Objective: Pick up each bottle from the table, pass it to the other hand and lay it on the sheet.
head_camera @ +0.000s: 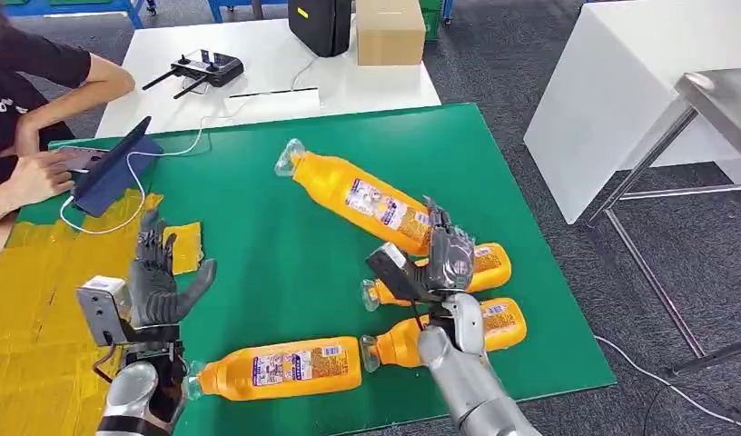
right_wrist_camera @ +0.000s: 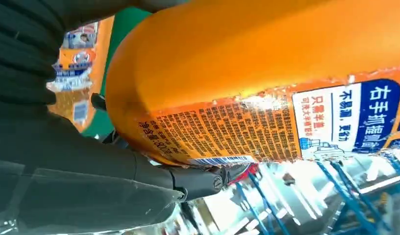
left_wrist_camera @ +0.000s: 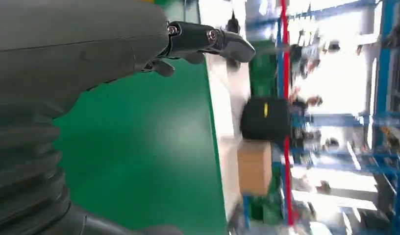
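A: Head view first, biggest thing: what lies under the hands?

B: Green table [head_camera: 285, 263], with a yellow sheet [head_camera: 31, 300] covering its edge beneath and beyond the left hand [head_camera: 158, 282].

A: And the bottles?

B: Four orange ones. The long bottle [head_camera: 362, 198] reaches up and away from the right hand [head_camera: 449, 259], tilted, cap end far from it. The right hand grips its base; the right wrist view shows that bottle [right_wrist_camera: 247, 73] pressed against the palm, fingers [right_wrist_camera: 139, 181] beneath it.

A: The other three?

B: Two lie just beside the right hand and under its forearm: the middle bottle [head_camera: 487, 263] and the near bottle [head_camera: 498, 322]. The fourth bottle [head_camera: 281, 368] lies on its side between the two arms, close to the left wrist.

A: Left hand?

B: Raised, palm up, fingers spread, holding nothing. In the left wrist view its fingers [left_wrist_camera: 208, 41] stick out over bare green.

A: Anything smaller?

B: A person's arm [head_camera: 40, 154] beyond the left hand, beside a tablet [head_camera: 113, 168], and a controller [head_camera: 203, 68] farther off.
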Tool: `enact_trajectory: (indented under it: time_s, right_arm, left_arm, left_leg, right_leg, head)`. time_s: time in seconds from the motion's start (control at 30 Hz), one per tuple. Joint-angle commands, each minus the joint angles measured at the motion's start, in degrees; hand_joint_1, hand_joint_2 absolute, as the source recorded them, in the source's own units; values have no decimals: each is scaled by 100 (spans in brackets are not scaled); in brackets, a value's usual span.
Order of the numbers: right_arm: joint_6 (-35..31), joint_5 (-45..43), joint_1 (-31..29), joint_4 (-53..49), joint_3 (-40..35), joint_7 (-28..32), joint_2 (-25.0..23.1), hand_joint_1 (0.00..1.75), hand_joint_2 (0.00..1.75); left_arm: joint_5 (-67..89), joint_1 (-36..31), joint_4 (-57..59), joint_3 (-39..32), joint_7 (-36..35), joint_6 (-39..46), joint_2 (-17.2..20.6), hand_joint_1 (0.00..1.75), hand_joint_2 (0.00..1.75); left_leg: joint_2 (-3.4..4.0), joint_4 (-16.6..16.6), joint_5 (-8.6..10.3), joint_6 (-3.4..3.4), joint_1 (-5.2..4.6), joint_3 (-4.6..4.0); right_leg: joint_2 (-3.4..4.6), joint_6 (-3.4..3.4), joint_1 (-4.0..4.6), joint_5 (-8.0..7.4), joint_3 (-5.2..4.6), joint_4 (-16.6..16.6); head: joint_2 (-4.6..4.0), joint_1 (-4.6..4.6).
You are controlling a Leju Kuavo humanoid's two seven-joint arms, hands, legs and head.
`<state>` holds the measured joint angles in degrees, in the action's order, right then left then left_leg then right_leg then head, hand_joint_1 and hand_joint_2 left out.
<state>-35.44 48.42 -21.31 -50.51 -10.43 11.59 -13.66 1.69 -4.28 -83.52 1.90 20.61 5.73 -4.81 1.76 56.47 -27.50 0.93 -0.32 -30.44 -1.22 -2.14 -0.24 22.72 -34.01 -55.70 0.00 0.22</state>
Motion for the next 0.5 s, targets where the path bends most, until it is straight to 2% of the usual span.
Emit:
enact_trajectory:
  time_s: [0.03, 0.07, 0.17, 0.5]
  right_arm:
    - [1451, -2150, -308, 339, -628, 960, -84, 175, 175]
    - [1656, -2230, -330, 325, -905, 1112, -125, 175, 175]
    - [1572, -2233, -313, 318, -1110, 1039, -272, 175, 175]
    - [1583, -2295, -388, 392, -1312, 989, -221, 175, 175]
  left_arm:
    - [-1648, -323, 625, 518, -165, -2071, 248, 0, 175]
    - [-2385, -394, 841, 638, -634, -2629, 232, 0, 175]
    - [-2337, -465, 1106, 872, -539, -2621, 165, 0, 175]
    - [-2355, -559, 1197, 1084, -513, -2639, 223, 0, 175]
  left_leg:
    - [-7, -2, -3, -7, 4, 10]
    - [-10, 0, -6, -9, 7, 15]
    - [-18, 0, -7, -15, 11, 23]
    - [-12, -2, -1, -5, 4, 9]
  right_leg:
    - [11, 4, 2, 2, 9, 1]
    - [14, 5, 4, 4, 15, 0]
    - [12, 8, 7, 8, 22, -1]
    - [5, 1, 1, 2, 9, 2]
  head:
    - [0, 0]
    - [0, -2]
    - [0, -2]
    - [0, -2]
